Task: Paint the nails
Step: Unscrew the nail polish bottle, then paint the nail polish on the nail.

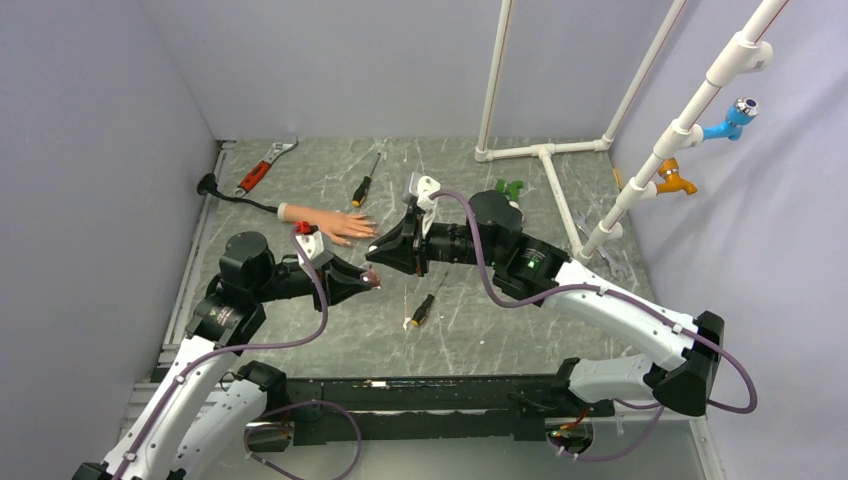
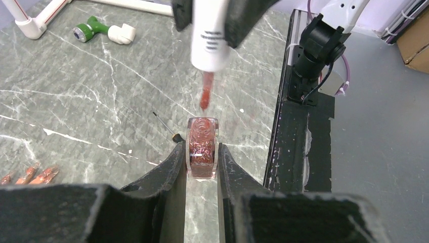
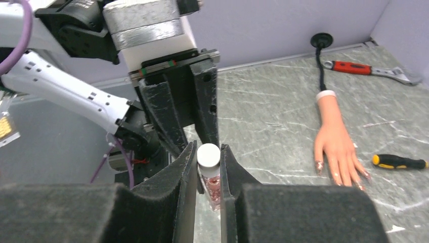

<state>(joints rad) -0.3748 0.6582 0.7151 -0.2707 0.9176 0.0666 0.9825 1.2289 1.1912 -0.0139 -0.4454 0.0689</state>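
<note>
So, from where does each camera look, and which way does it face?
Top: above and behind, facing down on the table; left arm and right arm show.
Left wrist: on the left arm, looking past the left claw, shut on the bottle.
Right wrist: on the right arm, looking past the right claw, shut on the cap, the hand beyond.
Both wrist views share bottle and cap.

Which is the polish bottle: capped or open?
Open: the polish bottle, in the left gripper, has a bare neck; the right gripper holds its brush cap above.
</note>
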